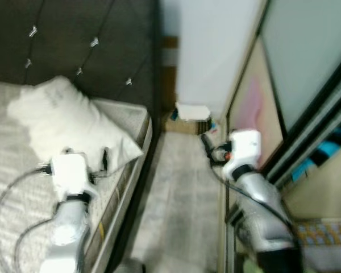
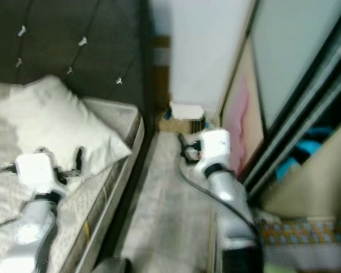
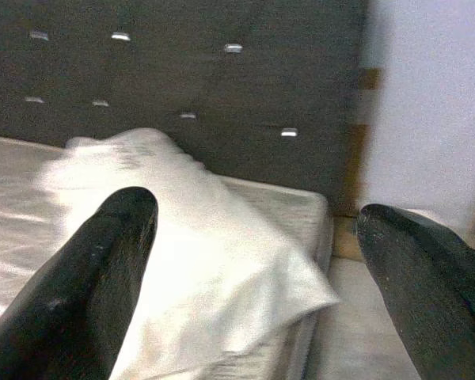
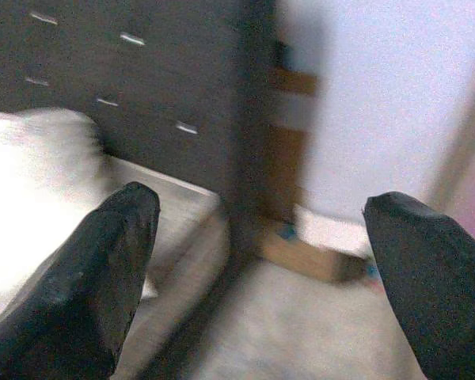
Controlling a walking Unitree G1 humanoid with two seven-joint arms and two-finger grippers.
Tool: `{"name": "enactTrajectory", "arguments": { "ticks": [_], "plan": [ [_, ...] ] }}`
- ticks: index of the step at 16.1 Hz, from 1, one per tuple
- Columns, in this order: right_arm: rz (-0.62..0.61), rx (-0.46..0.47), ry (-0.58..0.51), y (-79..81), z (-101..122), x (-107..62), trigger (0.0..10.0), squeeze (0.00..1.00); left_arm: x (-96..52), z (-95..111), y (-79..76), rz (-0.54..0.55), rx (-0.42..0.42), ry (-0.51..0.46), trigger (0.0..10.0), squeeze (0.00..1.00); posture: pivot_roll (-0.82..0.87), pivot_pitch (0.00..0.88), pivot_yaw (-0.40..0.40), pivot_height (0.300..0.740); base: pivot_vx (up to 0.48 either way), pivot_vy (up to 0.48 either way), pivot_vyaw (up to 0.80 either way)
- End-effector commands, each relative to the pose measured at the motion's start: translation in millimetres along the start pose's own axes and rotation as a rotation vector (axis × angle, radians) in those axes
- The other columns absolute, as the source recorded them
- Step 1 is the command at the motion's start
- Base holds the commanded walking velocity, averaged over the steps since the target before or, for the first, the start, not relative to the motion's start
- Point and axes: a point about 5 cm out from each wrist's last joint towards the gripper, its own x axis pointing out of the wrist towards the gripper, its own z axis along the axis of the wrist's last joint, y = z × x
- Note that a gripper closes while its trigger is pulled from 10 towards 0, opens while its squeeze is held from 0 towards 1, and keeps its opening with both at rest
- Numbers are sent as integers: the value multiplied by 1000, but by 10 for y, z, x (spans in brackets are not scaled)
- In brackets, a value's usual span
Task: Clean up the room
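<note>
Hovering over the mattress (image 1: 23,187) edge with fingers spread wide: left gripper (image 3: 253,277), white pillow (image 1: 68,122) just ahead of it. Raised above the floor strip (image 1: 176,193) beside the bed, likewise wide open: right gripper (image 4: 261,269), small box (image 1: 190,116) farther ahead by the wall.

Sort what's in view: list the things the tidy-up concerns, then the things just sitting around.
Job in hand:
pillow, lying askew on the bed
left gripper, open, over the bed near the pillow

Just there:
headboard
small box on the floor by the wall
wardrobe door
right gripper, open
</note>
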Motion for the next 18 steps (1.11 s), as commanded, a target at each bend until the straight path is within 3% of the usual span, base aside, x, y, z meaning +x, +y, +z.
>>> {"name": "enactTrajectory", "arguments": {
  "ticks": [1,18],
  "plan": [
    [-13,-16,16,-70,-25,-20,10000,0,4,19,-53,-14,-14,-11,10000,0,103,5,-33,740,0,0,800],
    [8,-9,17,-78,-22,28,10000,0,72,71,-140,-33,-35,-52,10000,0,88,18,-35,740,0,0,800]
  ]
}}
